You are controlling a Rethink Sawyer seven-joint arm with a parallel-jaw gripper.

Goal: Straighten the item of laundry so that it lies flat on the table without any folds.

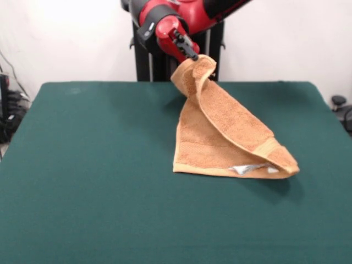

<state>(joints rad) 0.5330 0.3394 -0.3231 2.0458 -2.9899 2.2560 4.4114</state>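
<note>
Even, bright indoor light from above, no harsh glare. Table (82, 181) evenly lit, slightly brighter patch toward far left corner. Towel (225, 137) throws soft dark shadow to its right & under lifted fold. White wall behind mildly overexposed. Pic a bit soft overall, arm edges slightly blurred, no obvious edge distortion

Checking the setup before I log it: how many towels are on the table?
1. The towel lies right of the table's middle, one corner lifted by the gripper at the far edge, the rest draped and folded down to the tabletop. Nothing else seems hidden beneath it.
</note>
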